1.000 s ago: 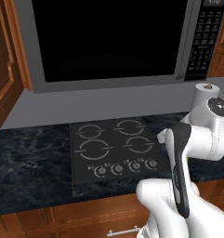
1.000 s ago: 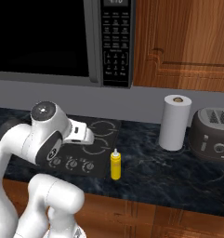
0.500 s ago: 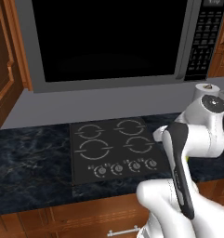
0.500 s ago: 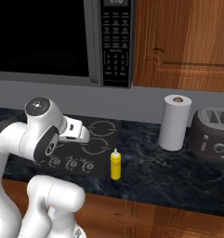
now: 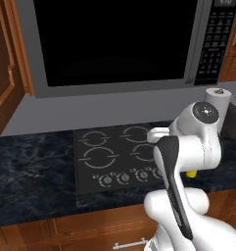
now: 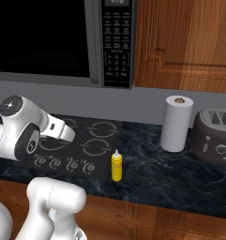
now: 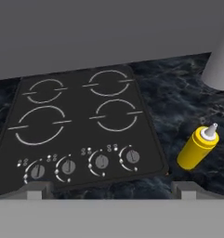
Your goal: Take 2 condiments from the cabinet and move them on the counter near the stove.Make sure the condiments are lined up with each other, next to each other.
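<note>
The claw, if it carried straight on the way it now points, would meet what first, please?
Probably the stove, near its knob row, which lies dead ahead of the claw; depth is unclear. The yellow squeeze bottle stands off to one side.

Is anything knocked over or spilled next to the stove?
No, nothing stands out. The yellow squeeze bottle stands upright on the counter just beside the stove, with no spill around it. The paper towel roll and toaster stand upright farther along the counter.
</note>
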Controlling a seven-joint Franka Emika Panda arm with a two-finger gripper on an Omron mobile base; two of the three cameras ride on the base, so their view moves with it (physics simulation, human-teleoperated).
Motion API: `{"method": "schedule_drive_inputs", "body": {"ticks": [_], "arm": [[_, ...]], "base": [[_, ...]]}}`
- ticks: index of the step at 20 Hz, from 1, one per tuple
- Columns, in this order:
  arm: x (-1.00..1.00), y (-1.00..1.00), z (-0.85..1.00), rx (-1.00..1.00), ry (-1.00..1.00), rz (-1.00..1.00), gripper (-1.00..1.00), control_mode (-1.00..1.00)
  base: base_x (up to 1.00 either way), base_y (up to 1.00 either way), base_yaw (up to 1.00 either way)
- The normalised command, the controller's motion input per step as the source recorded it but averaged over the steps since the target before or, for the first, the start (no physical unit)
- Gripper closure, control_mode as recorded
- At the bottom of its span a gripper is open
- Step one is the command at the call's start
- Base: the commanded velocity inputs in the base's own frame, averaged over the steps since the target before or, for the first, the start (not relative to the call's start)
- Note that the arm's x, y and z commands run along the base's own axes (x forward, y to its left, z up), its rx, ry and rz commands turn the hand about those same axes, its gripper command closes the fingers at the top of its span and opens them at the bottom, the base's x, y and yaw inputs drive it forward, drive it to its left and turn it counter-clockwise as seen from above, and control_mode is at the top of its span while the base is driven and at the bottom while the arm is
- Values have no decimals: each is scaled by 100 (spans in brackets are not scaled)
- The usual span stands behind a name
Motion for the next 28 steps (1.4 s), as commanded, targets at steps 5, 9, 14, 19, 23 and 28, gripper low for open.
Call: {"method": "schedule_drive_inputs", "body": {"ticks": [5, 9, 14, 19, 23, 28], "arm": [[-1, 6, 12, 0, 0, -1, -100, -100], [-23, 0, 28, 0, 0, 0, -100, -100], [-40, 0, 15, 0, -3, 7, -100, -100], [-38, 0, 7, 0, -4, 7, -100, -100], [-28, 0, 3, 0, -1, 8, -100, -100], [-22, 0, 1, 0, 0, 2, -100, -100]], "base": [[0, 0, 0], [0, 0, 0], [0, 0, 0], [0, 0, 0], [0, 0, 0], [0, 0, 0]]}}
